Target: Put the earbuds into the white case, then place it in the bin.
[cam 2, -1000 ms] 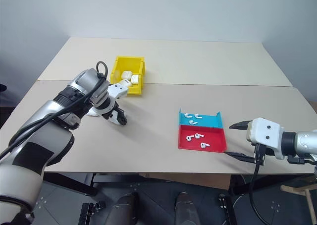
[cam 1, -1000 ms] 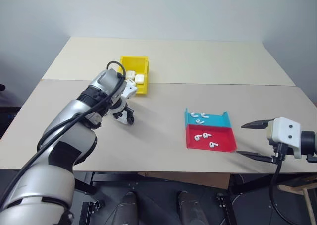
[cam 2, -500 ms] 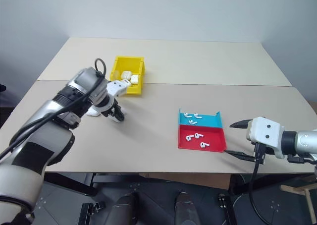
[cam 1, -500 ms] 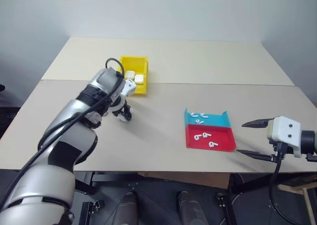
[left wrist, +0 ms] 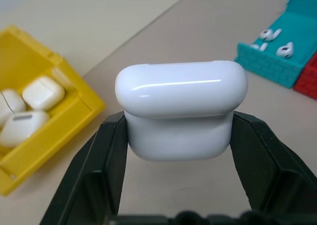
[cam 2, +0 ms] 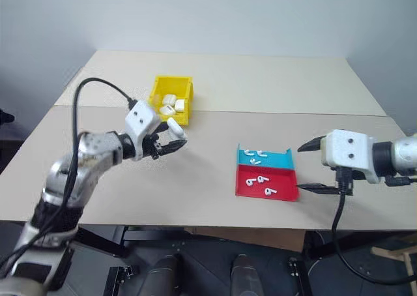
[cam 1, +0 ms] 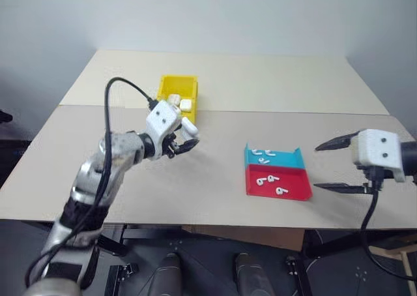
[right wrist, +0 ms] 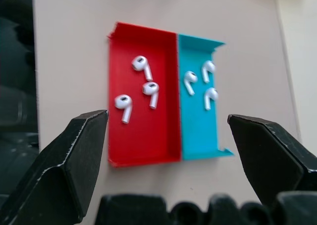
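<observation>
Left gripper (cam 1: 184, 144) is seen left of centre, clamped on the white case (left wrist: 181, 113), which is held above the table (cam 1: 215, 159) just below the bin (cam 1: 176, 95). More cases (left wrist: 29, 108) are seen inside the bin. Right gripper (cam 1: 330, 166) is spread wide at right of frame, nothing held. Earbuds (right wrist: 136, 85) are seen in the red tray (right wrist: 143, 136), others in the blue tray (right wrist: 198, 131) touching it. Case lid seam is hard to make out.

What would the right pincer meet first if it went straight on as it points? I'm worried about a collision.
Probably the red tray holding earbuds: the open right pincer points down at it, though depth is unclear.
</observation>
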Action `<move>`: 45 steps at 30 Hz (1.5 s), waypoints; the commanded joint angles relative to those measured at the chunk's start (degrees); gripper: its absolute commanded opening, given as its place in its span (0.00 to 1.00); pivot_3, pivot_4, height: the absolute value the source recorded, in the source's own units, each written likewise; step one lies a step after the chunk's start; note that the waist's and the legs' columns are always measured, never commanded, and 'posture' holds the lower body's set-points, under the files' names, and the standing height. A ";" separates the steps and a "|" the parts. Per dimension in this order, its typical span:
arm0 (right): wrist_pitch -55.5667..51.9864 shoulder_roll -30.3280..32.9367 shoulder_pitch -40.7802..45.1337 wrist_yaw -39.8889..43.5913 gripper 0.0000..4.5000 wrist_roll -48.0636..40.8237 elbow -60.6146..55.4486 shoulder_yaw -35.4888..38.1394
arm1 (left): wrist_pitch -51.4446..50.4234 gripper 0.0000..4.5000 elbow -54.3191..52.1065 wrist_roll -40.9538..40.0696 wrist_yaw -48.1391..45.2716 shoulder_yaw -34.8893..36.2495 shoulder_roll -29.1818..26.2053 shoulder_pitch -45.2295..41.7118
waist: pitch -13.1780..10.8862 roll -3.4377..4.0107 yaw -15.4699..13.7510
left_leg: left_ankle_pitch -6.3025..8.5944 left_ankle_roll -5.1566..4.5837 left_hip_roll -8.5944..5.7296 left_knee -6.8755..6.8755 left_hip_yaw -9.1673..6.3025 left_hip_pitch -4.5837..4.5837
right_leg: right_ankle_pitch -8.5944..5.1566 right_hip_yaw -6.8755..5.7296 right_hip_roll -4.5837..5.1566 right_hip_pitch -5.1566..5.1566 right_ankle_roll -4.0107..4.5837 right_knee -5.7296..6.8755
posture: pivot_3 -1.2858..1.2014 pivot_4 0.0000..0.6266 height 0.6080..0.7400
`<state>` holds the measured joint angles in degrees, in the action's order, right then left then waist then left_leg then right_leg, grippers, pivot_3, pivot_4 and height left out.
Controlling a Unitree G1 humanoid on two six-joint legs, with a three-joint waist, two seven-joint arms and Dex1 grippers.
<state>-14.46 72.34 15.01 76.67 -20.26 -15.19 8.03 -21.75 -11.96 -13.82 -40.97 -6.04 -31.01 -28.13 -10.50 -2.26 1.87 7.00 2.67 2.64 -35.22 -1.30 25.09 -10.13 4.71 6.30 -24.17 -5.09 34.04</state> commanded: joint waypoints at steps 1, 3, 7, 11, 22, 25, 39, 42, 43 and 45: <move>-1.46 2.56 3.31 2.43 1.00 3.33 -1.91 -5.05 | 21.90 0.62 1.63 -0.74 -6.07 0.81 2.91 3.40 | 0.00 0.00 -0.17 | 0.00 0.00 -0.02 -0.03 0.06 0.04 | 0.00 0.00 0.07 0.00 0.00 -0.01 | 0.52 0.24 1.00; -4.69 2.61 6.89 2.61 1.00 6.74 -2.22 -10.30 | 31.58 0.62 4.39 -2.75 -8.93 1.27 6.36 5.90 | 0.03 0.05 -0.13 | 0.00 0.00 -0.02 -0.07 0.22 0.08 | 0.00 0.00 0.17 -0.04 0.00 -0.06 | 0.52 0.24 1.00; -10.07 0.31 12.94 2.59 1.00 12.17 -3.00 -18.51 | 42.83 0.62 9.67 -7.56 -18.39 0.17 9.79 8.83 | 0.03 0.05 0.25 | 0.00 0.00 0.02 -0.10 0.32 0.10 | 0.00 0.00 0.21 -0.08 0.00 -0.07 | 0.52 0.24 1.00; -11.41 -1.68 16.29 3.20 1.00 15.82 -3.39 -22.93 | 44.78 0.62 10.42 -11.52 -23.72 -0.64 10.97 11.18 | 0.07 0.12 0.62 | 0.00 -0.01 0.07 -0.10 0.33 0.09 | 0.00 0.00 0.17 -0.13 0.00 0.04 | 0.52 0.24 1.00; -10.96 -9.08 22.88 4.32 0.72 26.10 0.04 -32.17 | 35.69 0.62 4.58 -11.29 -21.87 -1.66 8.88 15.09 | 0.11 0.18 0.59 | -0.03 -0.06 0.10 -0.01 0.33 0.12 | -0.01 -0.01 0.11 -0.15 -0.03 0.10 | 0.52 0.24 1.00; -11.02 -11.24 23.99 5.31 0.72 27.28 1.07 -33.57 | 33.78 0.62 2.63 -11.25 -20.89 -1.79 8.01 15.75 | 0.11 0.18 0.61 | -0.02 -0.04 0.10 -0.02 0.33 0.11 | -0.01 -0.01 0.11 -0.16 -0.03 0.11 | 0.52 0.24 1.00; -11.04 -15.04 24.42 6.36 0.52 31.31 4.17 -35.13 | 31.12 0.62 -0.97 -10.50 -17.58 -2.31 8.55 16.18 | 0.11 0.18 0.56 | -0.02 -0.03 0.10 0.00 0.32 0.11 | -0.01 -0.02 0.10 -0.15 -0.02 0.11 | 0.52 0.24 1.00; -11.04 -15.62 24.44 6.49 0.52 31.59 4.68 -35.10 | 30.93 0.62 -0.91 -10.51 -17.26 -2.15 8.31 15.93 | 0.11 0.18 0.59 | -0.01 -0.03 0.10 -0.01 0.32 0.11 | -0.01 -0.02 0.11 -0.15 -0.02 0.11 | 0.52 0.24 1.00; -10.86 -15.83 24.50 6.46 0.52 31.87 4.96 -35.20 | 30.89 0.62 -0.81 -10.51 -17.16 -2.09 8.27 15.81 | 0.11 0.18 0.59 | -0.01 -0.03 0.10 -0.01 0.32 0.11 | -0.01 -0.02 0.10 -0.14 -0.02 0.11 | 0.52 0.24 1.00; -10.46 -16.48 24.76 6.12 0.52 32.56 6.04 -35.45 | 30.48 0.62 -0.85 -10.25 -16.63 -2.11 8.25 15.75 | 0.11 0.18 0.58 | -0.01 -0.03 0.10 -0.01 0.32 0.11 | -0.01 -0.02 0.11 -0.15 -0.02 0.10 | 0.52 0.24 1.00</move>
<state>-25.52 55.97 38.35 83.11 11.33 -9.33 -28.14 9.07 -10.60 -24.10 -58.37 -8.72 -22.64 -11.42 -10.39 -2.08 2.45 6.99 2.64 2.74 -35.22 -0.99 25.20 -10.14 4.68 6.41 -24.31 -5.11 34.14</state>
